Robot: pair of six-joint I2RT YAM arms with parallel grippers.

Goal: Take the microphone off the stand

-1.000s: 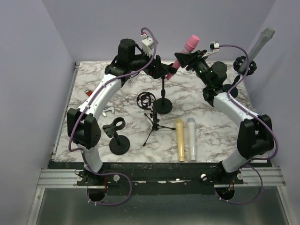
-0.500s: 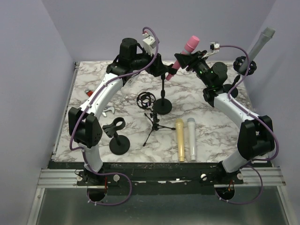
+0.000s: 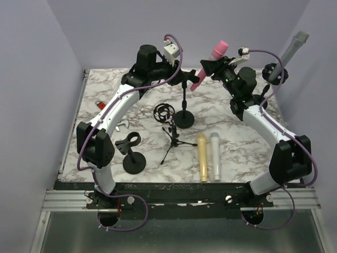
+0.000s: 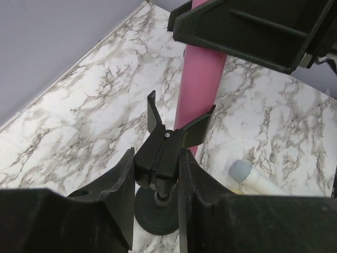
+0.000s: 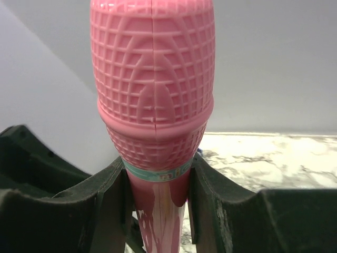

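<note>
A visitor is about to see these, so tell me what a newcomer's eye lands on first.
The bright pink microphone stands out, gripped tilted in the right arm's jaws high over the far middle of the marbled table. Just left of it, the left arm's jaws are shut on the clip of a black stand. Near the front edge, a gold microphone and a white microphone lie side by side.

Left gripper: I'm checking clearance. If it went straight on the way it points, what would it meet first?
The left gripper grips the stand clip; pushing on, it would probably meet the pink microphone just beyond.
</note>
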